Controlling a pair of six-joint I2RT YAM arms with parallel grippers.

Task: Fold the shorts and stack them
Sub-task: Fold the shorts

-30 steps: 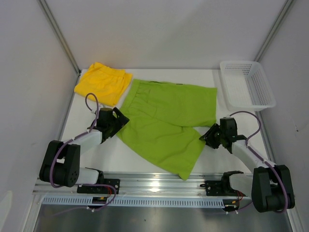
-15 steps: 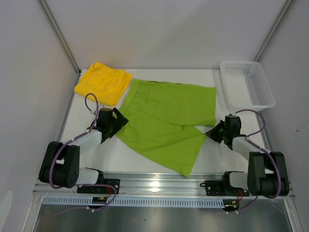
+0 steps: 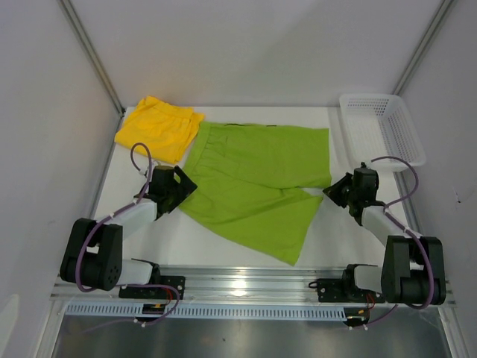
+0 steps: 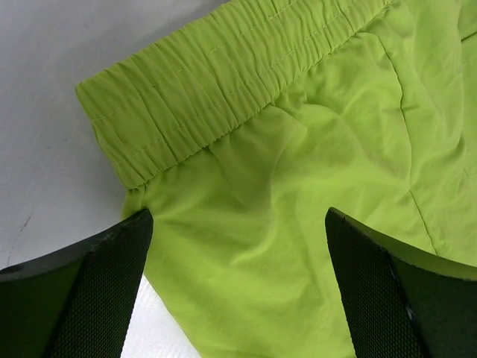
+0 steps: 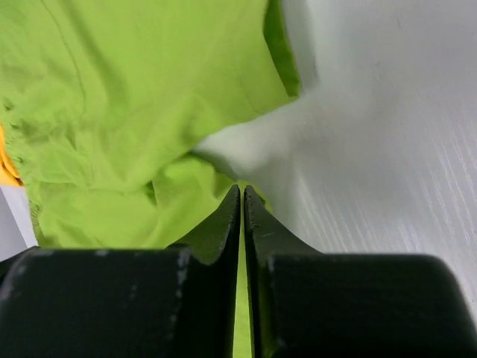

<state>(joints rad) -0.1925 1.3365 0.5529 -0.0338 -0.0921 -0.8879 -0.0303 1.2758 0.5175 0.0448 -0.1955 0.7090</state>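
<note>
The lime green shorts [image 3: 257, 186] lie spread flat mid-table, waistband at the left and legs toward the right. The yellow shorts [image 3: 159, 128] lie folded at the far left corner. My left gripper [image 3: 181, 188] hovers open over the green shorts' near waistband corner; in the left wrist view its fingers [image 4: 89, 298] straddle the fabric [image 4: 298, 149] just below the elastic band [image 4: 223, 82]. My right gripper [image 3: 333, 192] is shut on the green shorts at the leg's right edge. In the right wrist view a thin strip of green cloth [image 5: 134, 97] is pinched between the closed jaws of that gripper [image 5: 242, 198].
A white mesh basket [image 3: 381, 130] stands at the far right corner. White walls enclose the table [image 3: 149, 239] on the left, back and right. A metal rail [image 3: 246, 283] with both arm bases runs along the near edge.
My right gripper closed on the green shorts' leg edge and moved back and to the right, drawing that leg outward and flatter. The left arm stayed put.
</note>
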